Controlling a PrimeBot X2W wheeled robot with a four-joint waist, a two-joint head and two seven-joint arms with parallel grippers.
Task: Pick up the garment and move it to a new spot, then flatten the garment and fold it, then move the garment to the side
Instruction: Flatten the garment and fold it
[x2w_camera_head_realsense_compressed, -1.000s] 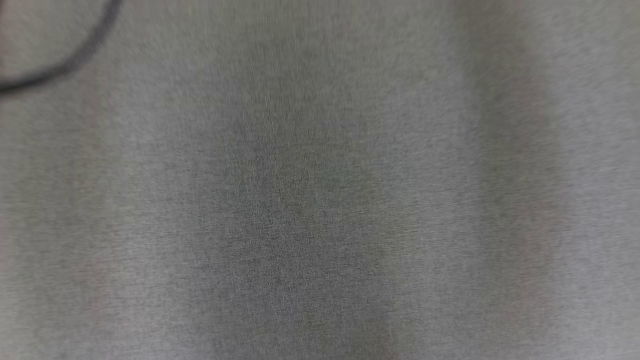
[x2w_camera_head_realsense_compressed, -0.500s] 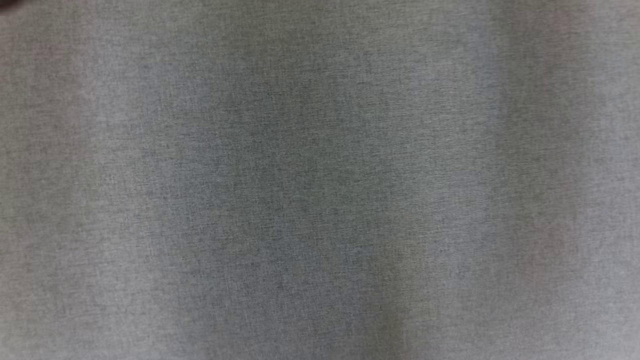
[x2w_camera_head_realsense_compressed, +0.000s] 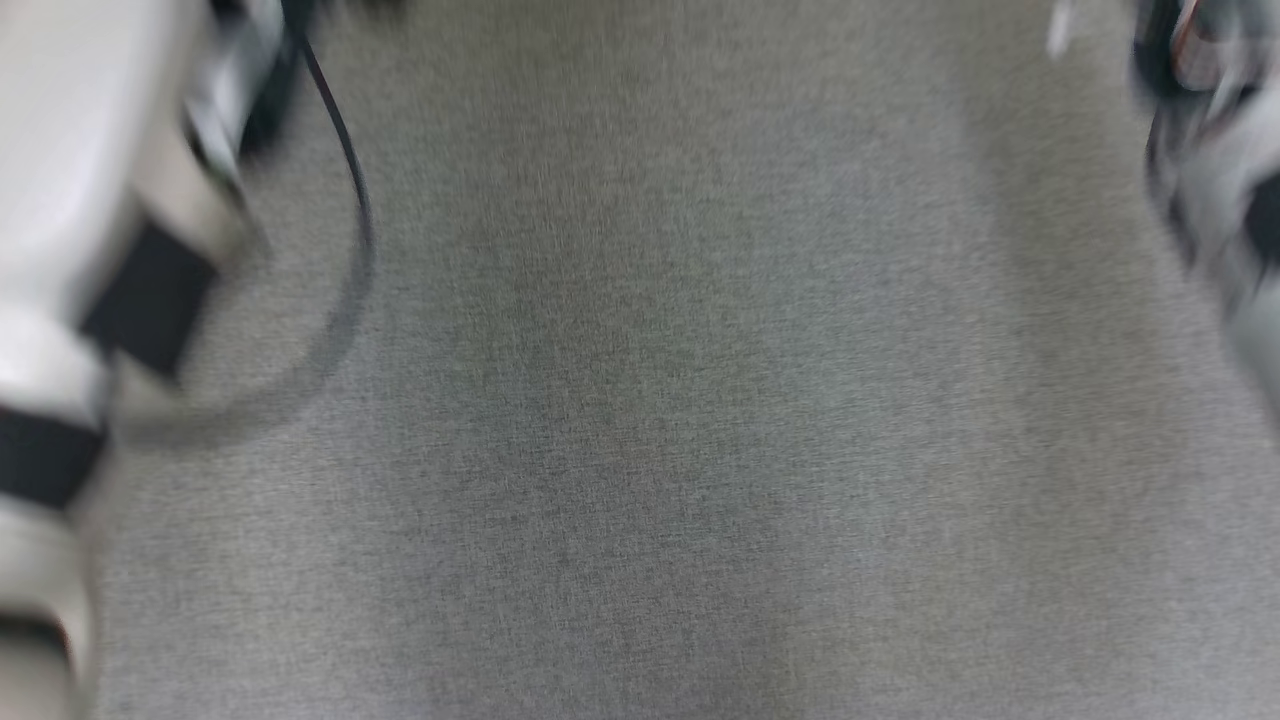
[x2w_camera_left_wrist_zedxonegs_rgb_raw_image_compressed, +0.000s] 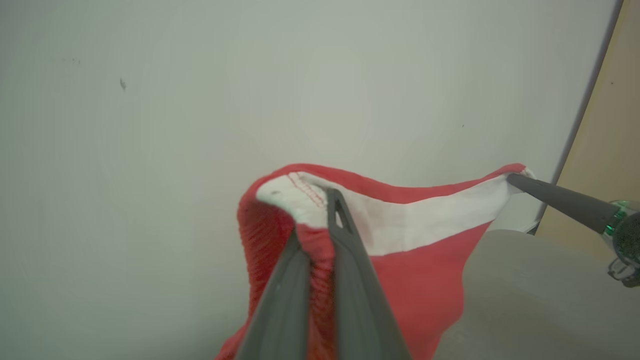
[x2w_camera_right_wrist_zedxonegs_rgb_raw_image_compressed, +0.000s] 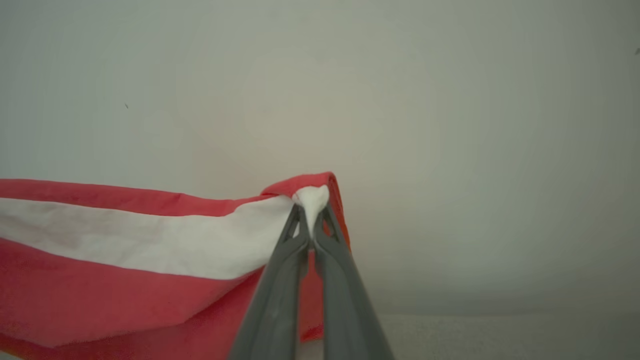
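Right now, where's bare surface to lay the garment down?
Free for the garment: the wide middle of the grey surface, between the pale left forearm and the right arm, from the black cable down to the view's bottom. Crowded: the upper left by cable and forearm, and the upper right corner. Head view is blurred.

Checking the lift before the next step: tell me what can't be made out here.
Head view: motion blur smears the pale forearm and the dark shapes at top right; no detail readable.
Left wrist view: the garment runs off the bottom edge and the left hand covers part of it, so its type and full shape are unknown.
Right wrist view: the garment runs off the left and bottom edges beside the right hand.
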